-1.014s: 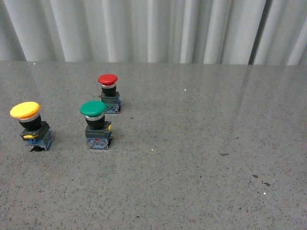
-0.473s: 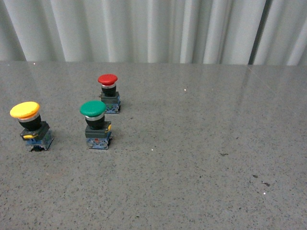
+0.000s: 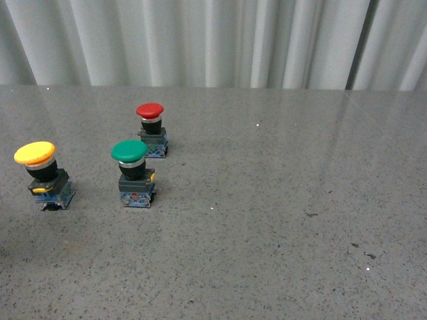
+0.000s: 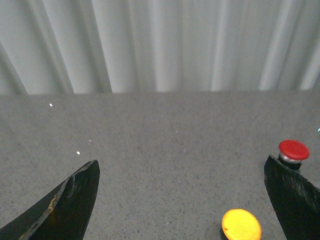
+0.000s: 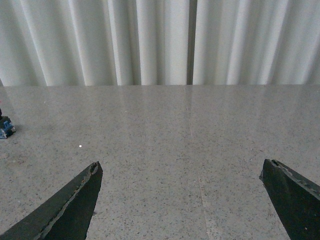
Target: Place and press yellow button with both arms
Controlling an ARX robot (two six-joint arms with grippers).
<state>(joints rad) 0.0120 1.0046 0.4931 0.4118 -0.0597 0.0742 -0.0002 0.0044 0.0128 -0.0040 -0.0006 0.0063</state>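
The yellow button (image 3: 41, 175) stands upright at the left of the grey table, yellow cap on a black body with a blue-grey base. Only the tip of my left gripper shows in the front view, at its left edge. In the left wrist view its yellow cap (image 4: 241, 225) lies between my open left gripper's (image 4: 182, 167) fingers, nearer one finger (image 4: 292, 195), and below them. My right gripper (image 5: 181, 167) is open and empty over bare table, with no button between its fingers (image 5: 75, 205).
A green-capped button (image 3: 133, 172) stands to the right of the yellow one. A red-capped button (image 3: 151, 129) stands behind it and also shows in the left wrist view (image 4: 293, 150). A pleated white curtain (image 3: 213, 40) backs the table (image 3: 280, 220).
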